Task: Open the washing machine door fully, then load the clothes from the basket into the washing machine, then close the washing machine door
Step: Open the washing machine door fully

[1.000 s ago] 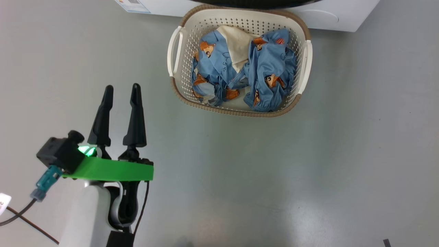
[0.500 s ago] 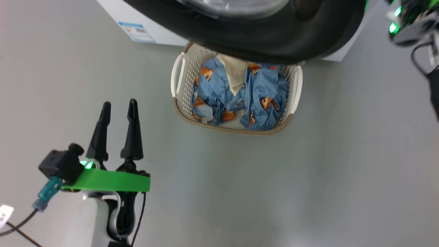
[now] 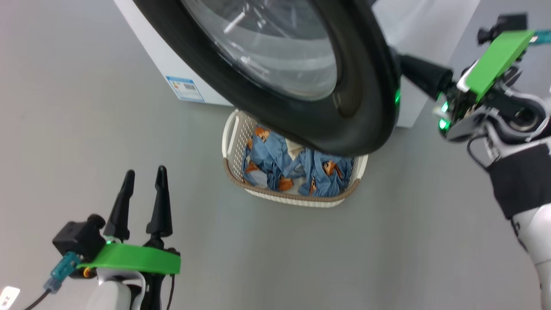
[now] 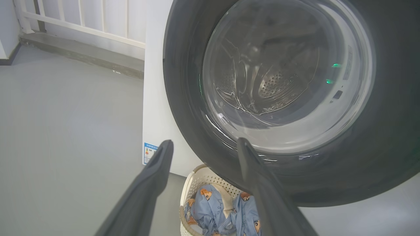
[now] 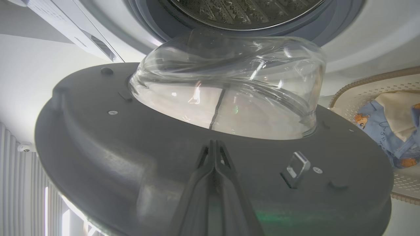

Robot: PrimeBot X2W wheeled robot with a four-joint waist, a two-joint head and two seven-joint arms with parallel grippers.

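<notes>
The washing machine door (image 3: 357, 94), black-rimmed with a clear glass bowl (image 3: 267, 43), stands swung out from the white washing machine (image 3: 172, 64) and overhangs the basket (image 3: 297, 199). The clothes (image 3: 320, 172), blue printed pieces, lie in the basket. My right gripper (image 5: 215, 144) is shut, its tips against the door's grey inner face (image 5: 98, 147) below the bowl (image 5: 229, 91). In the head view its dark fingers (image 3: 424, 74) reach behind the door's right edge. My left gripper (image 3: 145, 172) hangs open and empty over the floor, left of the basket. It faces the door (image 4: 183, 98).
Grey floor (image 3: 387, 258) surrounds the basket. A metal latch (image 5: 295, 167) sticks out of the door's inner face. The steel drum (image 5: 246, 9) and grey gasket (image 5: 157, 13) lie behind it. A white railing (image 4: 82, 19) and a low kerb run along the far wall.
The head camera has tilted up, bringing the door and my right arm into view. The door now covers more of the basket. My left gripper stays open.
</notes>
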